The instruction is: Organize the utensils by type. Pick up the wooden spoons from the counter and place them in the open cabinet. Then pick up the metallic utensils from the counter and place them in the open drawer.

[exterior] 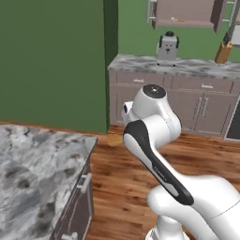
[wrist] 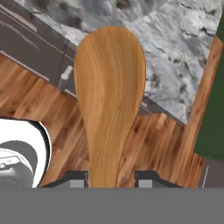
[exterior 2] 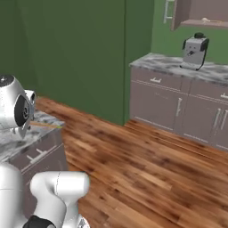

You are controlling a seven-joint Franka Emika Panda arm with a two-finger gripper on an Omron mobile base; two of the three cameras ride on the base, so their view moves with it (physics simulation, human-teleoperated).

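A wooden spoon [wrist: 109, 100] stands between my gripper's [wrist: 109, 180] two fingertips, with the gripper shut on its handle and its broad bowl pointing away from the hand. Under it lie the corner of the marbled counter [wrist: 175, 52] and the wood floor. In the right base view one thin end of the spoon [exterior 2: 46, 125] sticks out from behind my arm over the counter [exterior 2: 18, 138]. The open cabinet [exterior: 185, 14] hangs on the far wall, with a pale thing lying on its shelf. The metallic utensils and the open drawer are out of view.
Across the wood floor [exterior 2: 147, 164] stands a second marbled top [exterior: 187, 66] with a coffee machine [exterior: 168, 47] and a knife block [exterior: 223, 51]. A tall green wall block [exterior: 56, 61] rises to the left. The near counter [exterior: 37, 173] has drawer fronts on its side.
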